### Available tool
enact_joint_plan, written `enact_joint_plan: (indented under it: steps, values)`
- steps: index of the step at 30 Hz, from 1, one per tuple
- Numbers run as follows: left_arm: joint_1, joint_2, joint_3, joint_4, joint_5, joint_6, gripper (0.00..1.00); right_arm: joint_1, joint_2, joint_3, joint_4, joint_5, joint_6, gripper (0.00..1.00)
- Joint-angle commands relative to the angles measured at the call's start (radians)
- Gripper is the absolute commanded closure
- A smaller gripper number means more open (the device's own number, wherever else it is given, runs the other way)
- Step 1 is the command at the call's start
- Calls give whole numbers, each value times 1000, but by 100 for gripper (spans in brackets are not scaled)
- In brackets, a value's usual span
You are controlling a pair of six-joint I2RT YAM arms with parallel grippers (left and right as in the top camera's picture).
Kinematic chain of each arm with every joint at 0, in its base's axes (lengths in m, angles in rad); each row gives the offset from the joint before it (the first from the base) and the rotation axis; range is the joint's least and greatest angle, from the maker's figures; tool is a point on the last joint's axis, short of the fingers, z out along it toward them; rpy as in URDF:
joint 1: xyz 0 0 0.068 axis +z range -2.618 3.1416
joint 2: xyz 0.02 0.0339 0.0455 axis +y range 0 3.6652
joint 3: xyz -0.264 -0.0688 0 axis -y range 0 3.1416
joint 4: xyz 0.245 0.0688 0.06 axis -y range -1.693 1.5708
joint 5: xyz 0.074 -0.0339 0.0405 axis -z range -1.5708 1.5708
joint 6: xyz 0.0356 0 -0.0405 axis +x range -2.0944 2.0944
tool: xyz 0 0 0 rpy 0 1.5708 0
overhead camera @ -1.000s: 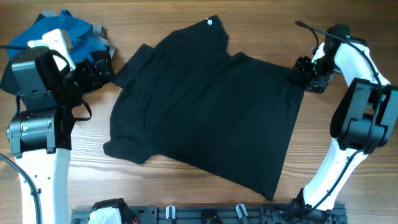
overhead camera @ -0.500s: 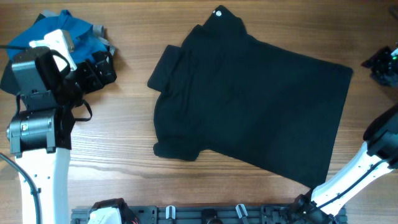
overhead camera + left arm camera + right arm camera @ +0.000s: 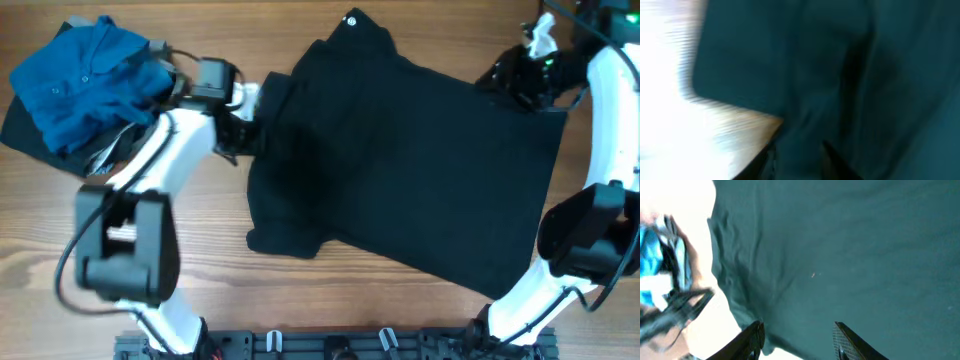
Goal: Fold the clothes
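We saw the clothes (image 3: 400,170) as matt black soft cloth, the blue shirt (image 3: 85,85) at upper left as smoother cloth, and the table (image 3: 320,305) as grained, lightly sheened wood.

The brown wooden plank worktop (image 3: 330,290) ran grain-lengthwise across the overhead view. A dark rail with fittings (image 3: 330,345) lined its near edge. Bare wood appeared overexposed in both wrist views.
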Motion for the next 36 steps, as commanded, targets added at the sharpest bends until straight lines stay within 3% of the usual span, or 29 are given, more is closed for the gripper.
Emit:
enact_joint_plan:
  steps: [1, 3, 7, 10, 13, 15, 17, 25, 29, 32, 34, 36]
  values:
    - [-55, 92, 8, 66, -123, -5, 76, 102, -47, 14, -32, 114, -8, 52]
    - [-33, 140, 8, 95, -247, -115, 68, 159, -46, -5, -14, 171, 26, 51]
    - [93, 180, 8, 60, -328, -293, 83, 185, -44, -82, 51, 254, 77, 45]
    - [158, 180, 8, 13, -299, -291, 83, 150, -42, -206, 151, 288, 143, 45]
    - [182, 180, 8, -25, -245, -284, 80, 82, -42, -444, 319, 342, 241, 56]
    - [182, 174, 8, -18, -167, -284, 74, 47, -42, -564, 409, 393, 263, 82]
    - [182, 151, 8, -13, -130, -284, 68, 1, -40, -663, 488, 464, 341, 96]
    - [182, -92, 8, -14, -81, -254, 58, -88, -6, -975, 788, 510, 509, 96]
    - [182, -204, 8, -18, -81, -254, 47, -219, 34, -954, 916, 587, 565, 96]
    - [182, -226, 8, -17, -82, -254, 42, -328, 34, -850, 1071, 480, 399, 96]
    - [177, -215, 8, -13, -82, -255, 42, -351, 31, -751, 1054, 433, 311, 96]
    - [168, -214, 8, -13, -82, -254, 41, -348, 6, -673, 979, 319, 224, 82]
